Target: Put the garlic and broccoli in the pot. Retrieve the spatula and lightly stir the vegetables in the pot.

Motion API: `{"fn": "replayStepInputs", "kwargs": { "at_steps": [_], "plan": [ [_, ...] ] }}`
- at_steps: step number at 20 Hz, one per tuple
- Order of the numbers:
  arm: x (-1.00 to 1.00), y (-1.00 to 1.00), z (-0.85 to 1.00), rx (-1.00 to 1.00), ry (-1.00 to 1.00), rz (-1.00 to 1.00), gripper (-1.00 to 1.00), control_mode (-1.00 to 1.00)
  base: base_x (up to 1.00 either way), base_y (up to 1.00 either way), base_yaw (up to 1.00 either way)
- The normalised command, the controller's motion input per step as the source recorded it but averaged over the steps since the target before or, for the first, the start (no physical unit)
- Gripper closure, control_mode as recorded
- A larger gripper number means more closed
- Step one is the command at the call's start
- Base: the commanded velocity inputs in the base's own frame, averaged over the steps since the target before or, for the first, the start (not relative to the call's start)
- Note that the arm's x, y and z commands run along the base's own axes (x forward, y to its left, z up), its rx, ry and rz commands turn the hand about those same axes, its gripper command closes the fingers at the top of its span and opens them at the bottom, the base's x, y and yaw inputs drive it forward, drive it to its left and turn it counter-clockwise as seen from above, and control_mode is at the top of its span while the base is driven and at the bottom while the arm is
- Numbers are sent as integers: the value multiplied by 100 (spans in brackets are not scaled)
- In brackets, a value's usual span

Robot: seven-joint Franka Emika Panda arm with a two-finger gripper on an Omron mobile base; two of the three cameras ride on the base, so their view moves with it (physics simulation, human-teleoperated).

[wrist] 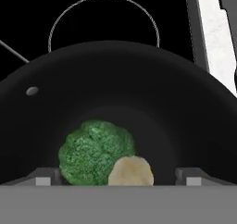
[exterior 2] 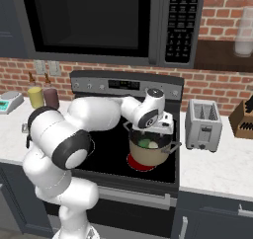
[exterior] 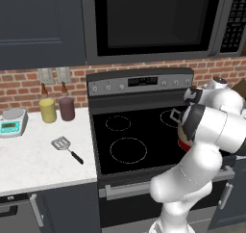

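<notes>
- left base view: the spatula (exterior: 66,148) lies flat on the white table (exterior: 29,164) left of the stove (exterior: 139,131), silver head toward the wall, black handle toward the front edge. well apart from the arm, which is bent over the right side of the cooktop. a yellow jar (exterior: 48,110) and a dark red jar (exterior: 67,108) stand by the wall, a small scale (exterior: 13,121) at far left.
- right base view: the pot (exterior 2: 150,153) sits on the front right burner, a red ring under it. the hand hangs just above its rim. green and pale shapes show inside. a toaster (exterior 2: 203,124) stands on the table to the right, near the pot.
- hand view: looking down into the dark pot. the broccoli (wrist: 96,151) and the garlic (wrist: 131,171) lie together on the bottom, touching. the tool (wrist: 118,177) holds nothing; its two tips stand wide apart at the bottom corners.
- judgement: the loading step looks done, both vegetables are in. spatula retrieval is next and not yet begun.
- next move calls for lifting clear of the rim, swinging far left across the stove, then coming down on the thin handle, which lies flat and low on the table, so a narrow careful pinch.
</notes>
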Motion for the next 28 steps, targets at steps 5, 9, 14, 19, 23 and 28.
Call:
{"fn": "replayStepInputs", "kwargs": {
  "at_steps": [5, 9, 14, 19, 23, 28],
  "plan": [
    [-42, 67, 28, 2, -16, 0, -100, -100, 0, 0, 0],
    [-63, 93, 46, 0, -15, 0, -100, -100, 0, 0, 0],
    [-69, 98, 45, -3, 9, 11, -100, -100, 0, 0, 0],
    [-14, 25, 2, -2, 9, 13, -100, -100, 0, 0, 0],
    [-7, 42, 0, -2, 0, 0, -100, -100, 0, 0, 0],
    [-22, 99, 2, 0, 10, 2, -100, -100, 0, 0, 0]
  ]
}}
